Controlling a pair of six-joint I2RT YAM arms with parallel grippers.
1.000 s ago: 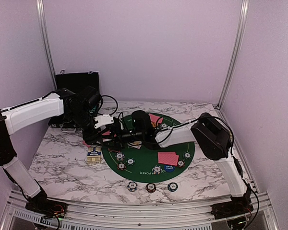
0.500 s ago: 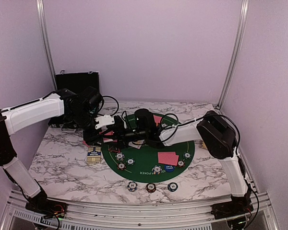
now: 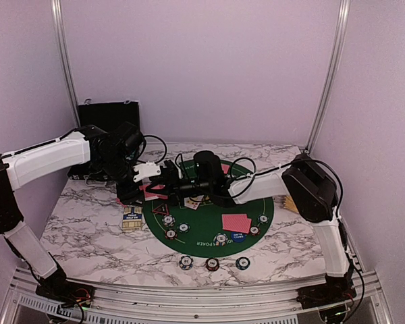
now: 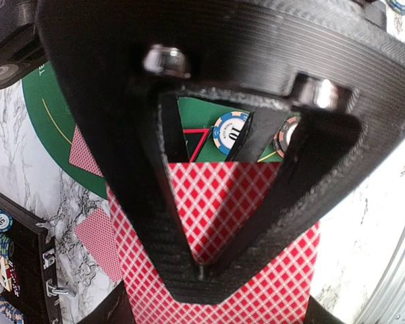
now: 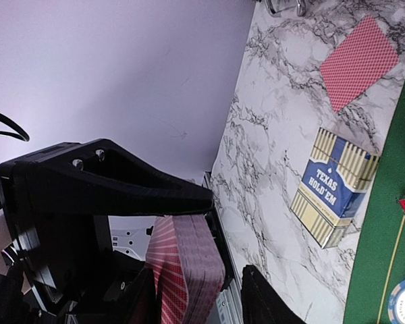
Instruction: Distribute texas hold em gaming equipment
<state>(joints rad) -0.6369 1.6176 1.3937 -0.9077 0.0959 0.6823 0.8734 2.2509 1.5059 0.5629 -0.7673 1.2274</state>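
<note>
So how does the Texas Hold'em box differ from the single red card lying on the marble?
The box is blue with yellow stripes and the words TEXAS HOLD'EM; the card shows only a red diamond pattern. The box is thick, while the card is flat and thin. Both lie on the marble table, apart from each other.

Worktop [image 3: 88, 229]: marble-look slab, white with grey veins, smooth, slight sheen. Poker mat [image 3: 192, 226]: green, matt, cloth-like. Left pincer [image 4: 221, 154]: black plastic, matt, fine printed layer ridges. Its screws [image 4: 167, 62]: bright glossy metal. Deck of red-backed cards [image 4: 216, 202]: smooth card stock, lattice print. Card box [image 5: 334, 185]: printed cardboard, blue and cream, faint gloss. Poker chip [image 4: 231, 129]: smooth, hard plastic look. Black case [image 3: 108, 111]: dark, matt. Its latch [image 4: 54, 291]: shiny metal. Frame post [image 3: 331, 74]: pale brushed metal. Wall [image 3: 202, 67]: flat matt lilac.
</note>
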